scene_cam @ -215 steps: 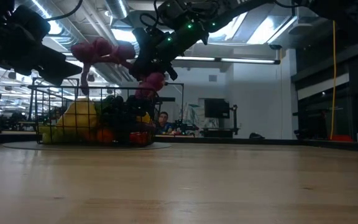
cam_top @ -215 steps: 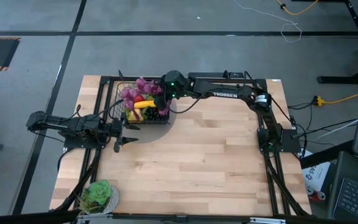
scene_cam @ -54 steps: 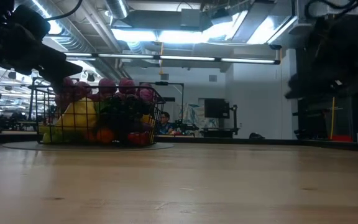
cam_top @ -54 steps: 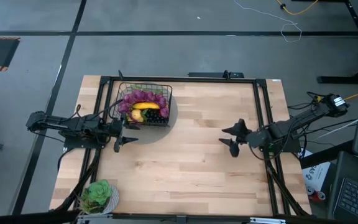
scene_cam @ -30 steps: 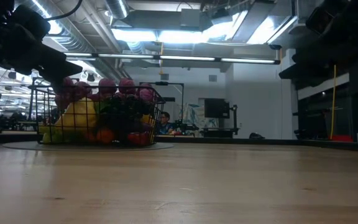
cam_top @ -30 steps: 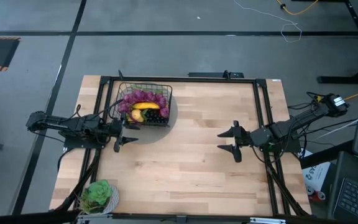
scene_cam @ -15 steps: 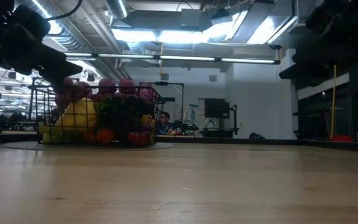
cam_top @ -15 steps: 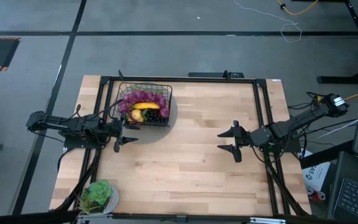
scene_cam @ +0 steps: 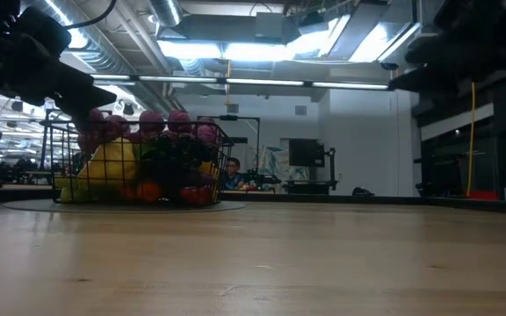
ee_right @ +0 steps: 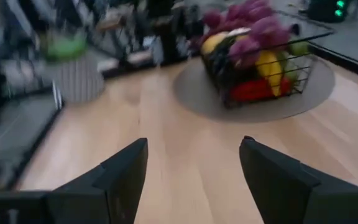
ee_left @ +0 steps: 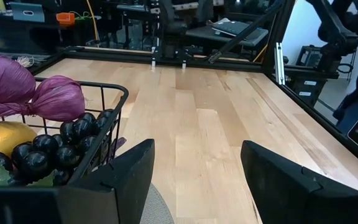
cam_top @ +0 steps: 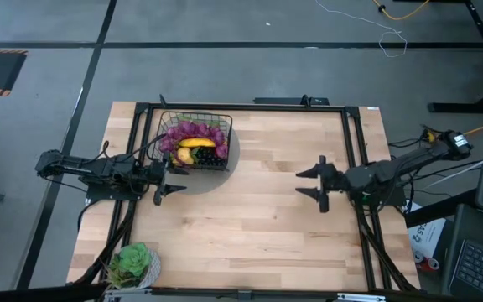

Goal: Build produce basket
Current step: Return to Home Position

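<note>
- Two dark arms lie low at opposite sides of a pale, plank-jointed wooden table (cam_top: 250,226), which is bounded by a black tubular frame.
- The left gripper (cam_top: 173,180) sits at the table's left side, just beside the near corner of the basket (cam_top: 164,122). Its blunt, wedge-shaped fingers (ee_left: 129,171) are spread wide with only bare wood between them, and it holds nothing.
- The right gripper (cam_top: 302,183) hangs over the right half of the table, well apart from the basket and pointing toward it. Its fingers are also spread wide and it holds nothing.
- The basket is a square cage of thin black wire in an open grid. It stands upright at the far left of the table on a flat, round grey mat (ee_right: 303,93).
- Produce is heaped above the basket's rim. There is a smooth curved yellow banana (cam_top: 195,143), a ridged, papery-looking purple bunch (cam_top: 193,130) and a cluster of glossy round dark grapes (ee_left: 48,146) pressed against the wire.
- From the right wrist view, something smooth and red (ee_right: 250,89) shows low in the basket behind the mesh.
- At the near left corner of the table stands a leafy green plant (cam_top: 132,262) in a ribbed pot.
</note>
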